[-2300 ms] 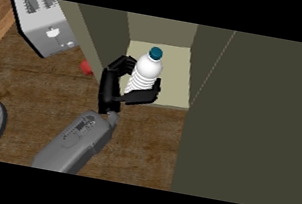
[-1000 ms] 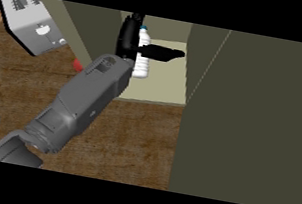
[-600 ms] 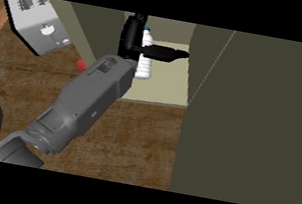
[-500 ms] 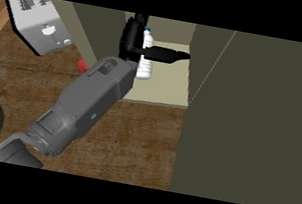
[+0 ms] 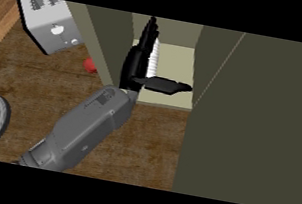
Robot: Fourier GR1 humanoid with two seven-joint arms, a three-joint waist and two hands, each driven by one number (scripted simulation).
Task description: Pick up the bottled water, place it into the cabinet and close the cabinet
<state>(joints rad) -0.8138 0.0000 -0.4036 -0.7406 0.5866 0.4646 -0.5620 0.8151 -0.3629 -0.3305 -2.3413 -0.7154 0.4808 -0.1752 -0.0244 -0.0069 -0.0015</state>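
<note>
Nearest, the grey forearm [image 5: 85,130] crosses the wooden counter [image 5: 155,140] toward the cabinet [image 5: 108,40]. The left hand [image 5: 140,64] is inside it, fingers [image 5: 149,35] stretched straight along the water bottle's left side and thumb [image 5: 163,85] spread across its near end, not curled round it. The water bottle [image 5: 155,59] sits on the pale shelf [image 5: 180,61], so placing looks done. What remains is withdrawing the hand and swinging the open door [image 5: 270,120] shut.

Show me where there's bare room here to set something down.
Bare shelf floor lies right of the bottled water, up to the cabinet door. Open wooden counter sits between the forearm and that door. Crowded: the shelf's left side, with robot hand and bottled water.
</note>
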